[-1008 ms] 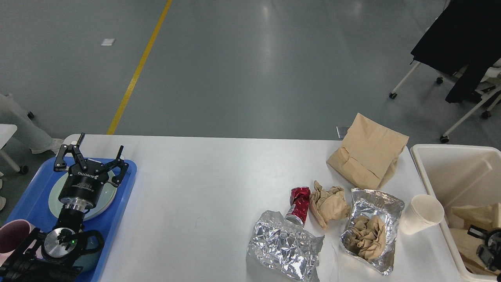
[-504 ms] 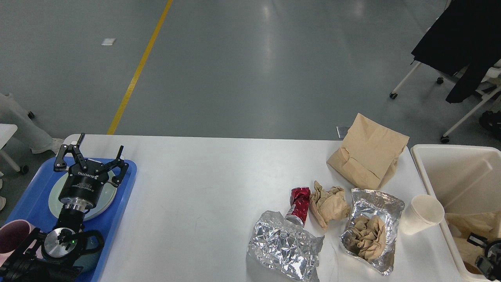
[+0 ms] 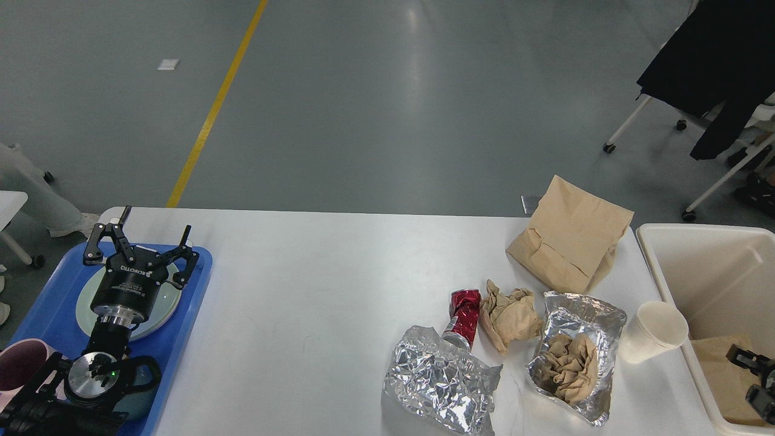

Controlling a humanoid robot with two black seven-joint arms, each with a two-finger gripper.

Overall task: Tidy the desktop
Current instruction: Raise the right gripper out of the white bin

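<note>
The counter [image 3: 315,290], the white desktop to be tidied, fills the near middle of the view, with the litter gathered at its right end, probably because the cream bin [image 3: 696,266] stands just off that edge. A blue tray [image 3: 194,284] at the left end holds a pale plate [image 3: 166,309] and a pink mug [image 3: 15,366], so crockery seems sorted there.

Of the litter, the brown paper bag [image 3: 569,239] lies farthest. Nearer are an open foil wrapper [image 3: 584,315] holding crumpled paper, a second foil wad [image 3: 439,384], a loose paper ball [image 3: 511,315], a tipped white cup [image 3: 657,330] and a crushed red can [image 3: 463,315].

The left gripper [image 3: 140,236] hangs over the plate, jaws spread wide and empty. The right gripper [image 3: 754,381] sits inside the bin; I cannot tell how its jaws stand.
</note>
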